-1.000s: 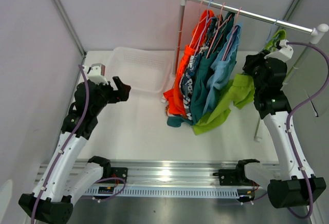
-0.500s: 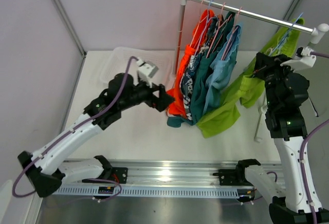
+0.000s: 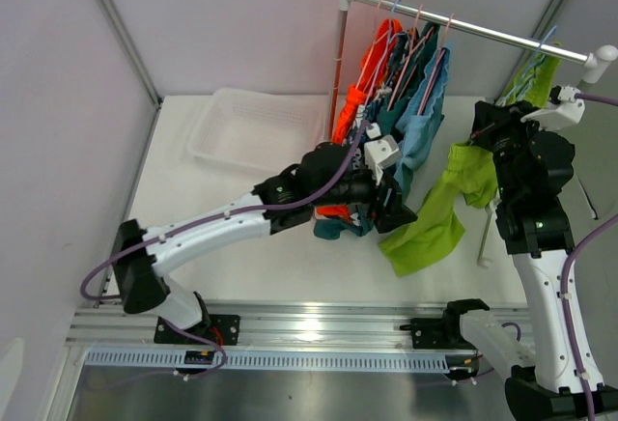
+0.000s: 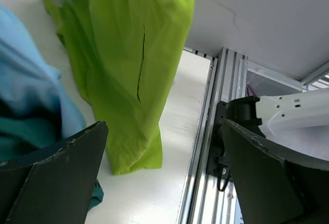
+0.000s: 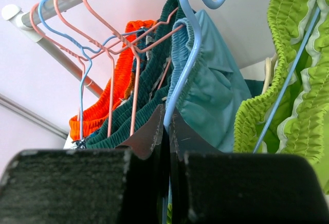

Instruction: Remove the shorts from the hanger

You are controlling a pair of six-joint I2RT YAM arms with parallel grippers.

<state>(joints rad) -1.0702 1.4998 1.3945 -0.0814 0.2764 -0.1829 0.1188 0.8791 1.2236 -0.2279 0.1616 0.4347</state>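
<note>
Two tools differ: the left tool (image 4: 164, 131) spreads wide near the lime green shorts (image 4: 128, 54), while the right tool (image 5: 166, 118) pinches the blue hanger (image 5: 187, 54).

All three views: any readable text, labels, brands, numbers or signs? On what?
None readable in any view.
The lime green shorts, the blue hanger and the white basket show no markings.
The small dark unit on the front rail: too small to tell.
</note>
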